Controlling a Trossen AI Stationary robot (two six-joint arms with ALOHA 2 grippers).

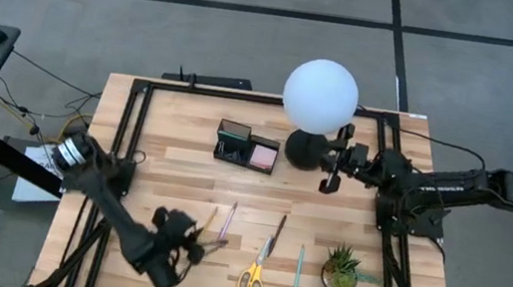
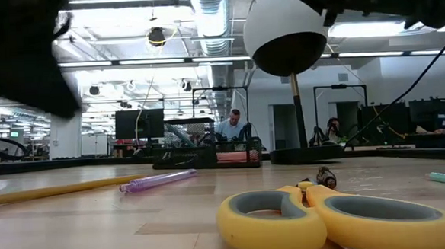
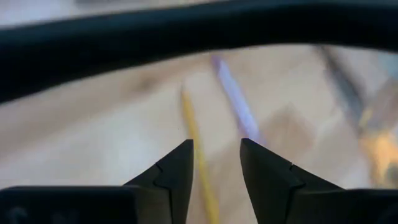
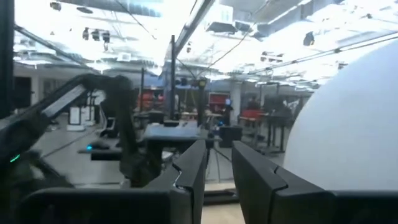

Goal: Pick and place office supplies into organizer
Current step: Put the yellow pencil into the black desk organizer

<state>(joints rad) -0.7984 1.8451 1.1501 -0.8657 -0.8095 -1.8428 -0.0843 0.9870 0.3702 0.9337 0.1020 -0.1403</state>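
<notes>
On the wooden table lie a yellow pencil point(image 1: 208, 223), a purple pen point(image 1: 228, 220), a dark pen point(image 1: 277, 233), yellow-handled scissors point(image 1: 253, 274) and a teal pen point(image 1: 297, 274). The black organizer point(image 1: 246, 148) stands at the far middle, with a pink pad in its tray. My left gripper point(image 1: 194, 247) hovers open just over the near ends of the pencil point(image 3: 196, 143) and the purple pen point(image 3: 236, 109), with nothing between its fingers. My right gripper point(image 1: 334, 165) is raised beside the white globe lamp; its fingers point(image 4: 217, 149) stand slightly apart, open and empty.
The white globe lamp point(image 1: 321, 95) on its black base stands right of the organizer, close to my right gripper. A small green potted plant point(image 1: 343, 270) sits at the near right. Black frame rails point(image 1: 133, 136) run along the table's left, right and far sides.
</notes>
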